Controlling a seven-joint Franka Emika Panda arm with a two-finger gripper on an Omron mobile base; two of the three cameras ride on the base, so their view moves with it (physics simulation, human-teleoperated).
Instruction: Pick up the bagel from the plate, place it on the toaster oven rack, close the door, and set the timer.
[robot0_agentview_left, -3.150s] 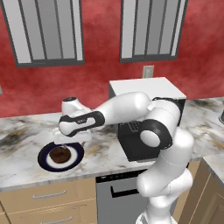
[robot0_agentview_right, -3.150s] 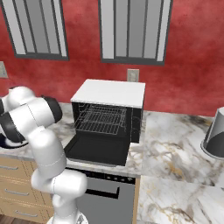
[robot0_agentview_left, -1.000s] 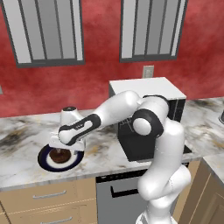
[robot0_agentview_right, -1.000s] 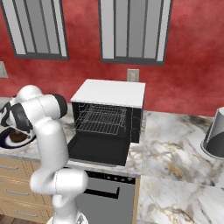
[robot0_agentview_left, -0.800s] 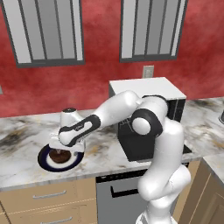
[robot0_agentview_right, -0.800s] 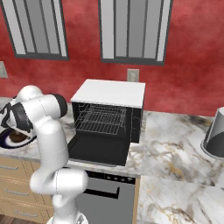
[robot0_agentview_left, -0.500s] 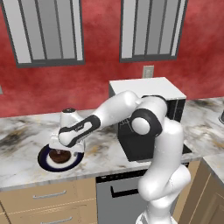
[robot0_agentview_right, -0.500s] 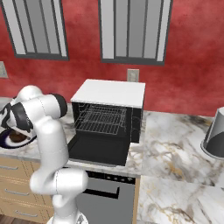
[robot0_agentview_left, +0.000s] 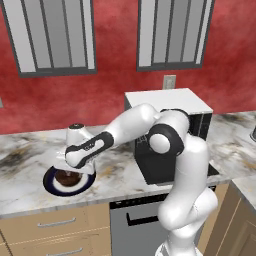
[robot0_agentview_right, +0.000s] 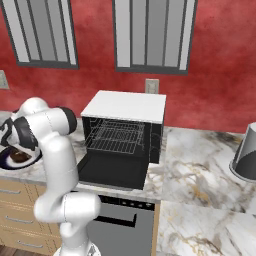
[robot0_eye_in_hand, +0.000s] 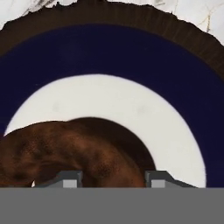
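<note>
The bagel (robot0_eye_in_hand: 65, 148) lies on the plate (robot0_eye_in_hand: 109, 52), over the plate's brown centre mark. My gripper (robot0_eye_in_hand: 114, 178) is closed on it, one fingertip (robot0_eye_in_hand: 70, 177) on each side of the bagel's right part. From the left base camera the gripper (robot0_agentview_left: 70, 171) hangs right over the bagel (robot0_agentview_left: 66, 176) on the plate (robot0_agentview_left: 50, 183), at the counter's left. The toaster oven (robot0_agentview_right: 125, 107) stands to the right with its door (robot0_agentview_right: 112, 170) folded down flat and the rack (robot0_agentview_right: 115, 137) bare inside.
A grey rounded vessel (robot0_agentview_right: 245, 155) sits on the marble counter (robot0_agentview_right: 200, 175) at the far right. A dishwasher front (robot0_agentview_right: 117, 220) is under the oven. The red wall with an outlet (robot0_agentview_left: 169, 82) runs behind.
Since three seconds ago the hand has dropped toward the plate. Over the last second it has sunk only slightly closer to the bagel.
</note>
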